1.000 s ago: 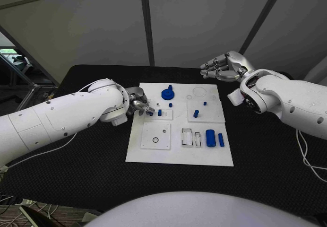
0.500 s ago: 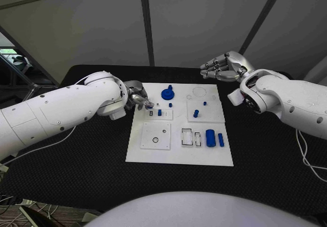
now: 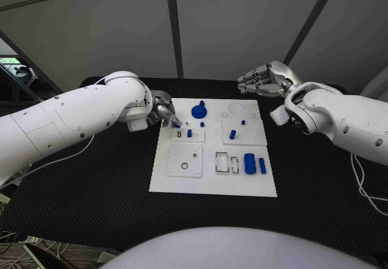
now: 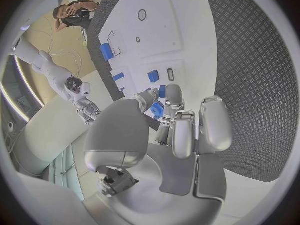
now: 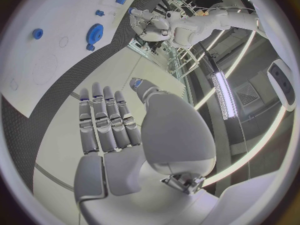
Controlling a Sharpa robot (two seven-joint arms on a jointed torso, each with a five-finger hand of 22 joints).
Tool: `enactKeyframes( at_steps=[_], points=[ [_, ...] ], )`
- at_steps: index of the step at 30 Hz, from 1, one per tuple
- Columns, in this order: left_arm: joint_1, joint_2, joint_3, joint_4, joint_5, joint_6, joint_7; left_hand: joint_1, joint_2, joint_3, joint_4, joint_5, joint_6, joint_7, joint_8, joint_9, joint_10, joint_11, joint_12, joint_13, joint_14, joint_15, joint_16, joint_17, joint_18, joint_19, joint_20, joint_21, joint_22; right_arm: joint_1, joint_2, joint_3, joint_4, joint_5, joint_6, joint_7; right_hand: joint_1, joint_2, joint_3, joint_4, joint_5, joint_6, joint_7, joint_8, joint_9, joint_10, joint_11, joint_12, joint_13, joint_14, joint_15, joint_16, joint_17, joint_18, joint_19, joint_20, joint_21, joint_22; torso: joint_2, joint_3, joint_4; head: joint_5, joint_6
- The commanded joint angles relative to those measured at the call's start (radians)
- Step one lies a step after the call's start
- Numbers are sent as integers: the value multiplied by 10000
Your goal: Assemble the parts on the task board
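The white task board (image 3: 214, 185) lies mid-table. On it are a blue gear (image 3: 199, 110), a short blue peg (image 3: 232, 134), a blue cylinder (image 3: 250, 163) and a thin blue bar (image 3: 262, 165). My left hand (image 3: 164, 114) hovers over the board's far left corner. It pinches a small blue part (image 4: 157, 109) between thumb and fingertip, just above the small plate with another blue piece (image 3: 189, 133). My right hand (image 3: 263, 78) hangs beyond the board's far right corner with fingers curled in and nothing in them. The gear (image 5: 95, 31) also lies ahead of that hand.
The black table mat (image 3: 97, 190) surrounds the board on all sides. A white inset plate (image 3: 185, 161) with a small hole and a framed slot block (image 3: 227, 163) sit on the board's near half. A cable (image 3: 56, 162) trails under the left arm.
My left hand has drawn back from the small plate toward the board's far left corner, taking the small blue part with it. The right hand has stayed still.
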Motion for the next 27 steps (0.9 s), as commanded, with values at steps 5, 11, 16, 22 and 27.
enactKeyframes(
  at_steps=[5, 11, 16, 22, 27],
  points=[
    [252, 443, -64, -846, 685, 1636, -128, 28, 52, 1271, -1237, 50, -52, 18, 51, 25, 199, -83, 67, 32, 863, 36, 61, 2059, -669, 151, 30, 68, 959, 17, 25, 7, 0, -40, 60, 27, -27, 100, -61, 9, 60, -34, 7, -32, 5, -44, -1, 48, 2, -72, -14, -14, -16, 70, 57, 13, -47, 2, 0, -5, 17, 11, 2],
    [344, 702, -257, -1195, 773, 1864, -156, 29, 40, 1301, -1268, 57, -47, 20, 59, 33, 226, -83, 88, 58, 874, 37, 93, 2095, -680, 167, 30, 124, 992, 17, 59, 7, -9, -44, 63, 25, -27, 100, -61, 9, 60, -34, 7, -32, 5, -44, -1, 48, 2, -72, -14, -14, -16, 70, 57, 13, -47, 2, -7, -1, 18, 33, 2],
    [378, 842, -414, -1319, 790, 1994, -187, 30, 32, 1313, -1285, 58, -47, 21, 60, 36, 236, -82, 93, 65, 878, 36, 106, 2109, -685, 174, 31, 147, 1006, 17, 69, 7, -12, -44, 61, 23, -27, 100, -61, 9, 60, -34, 7, -32, 5, -44, -1, 48, 2, -72, -14, -14, -16, 70, 57, 13, -47, 2, -9, -4, 9, 43, 2],
    [393, 968, -578, -1402, 687, 2033, -221, 33, 31, 1321, -1294, 59, -47, 21, 60, 38, 234, -82, 84, 51, 879, 36, 108, 2112, -685, 175, 31, 150, 1009, 17, 72, 7, -8, -50, 61, 24, -27, 100, -61, 9, 60, -34, 7, -32, 5, -44, -1, 48, 2, -72, -14, -14, -16, 70, 57, 13, -47, 2, -9, -8, 8, 42, 2],
    [395, 1056, -655, -1443, 421, 1791, -251, 34, 33, 1329, -1300, 60, -48, 23, 60, 39, 235, -82, 79, 44, 877, 36, 102, 2105, -688, 180, 30, 166, 1018, 17, 74, 7, -2, -53, 59, 30, -27, 100, -61, 9, 60, -34, 7, -32, 5, -44, -1, 48, 2, -72, -14, -14, -16, 70, 57, 13, -47, 2, -8, -12, 16, 42, 2]
  ],
)
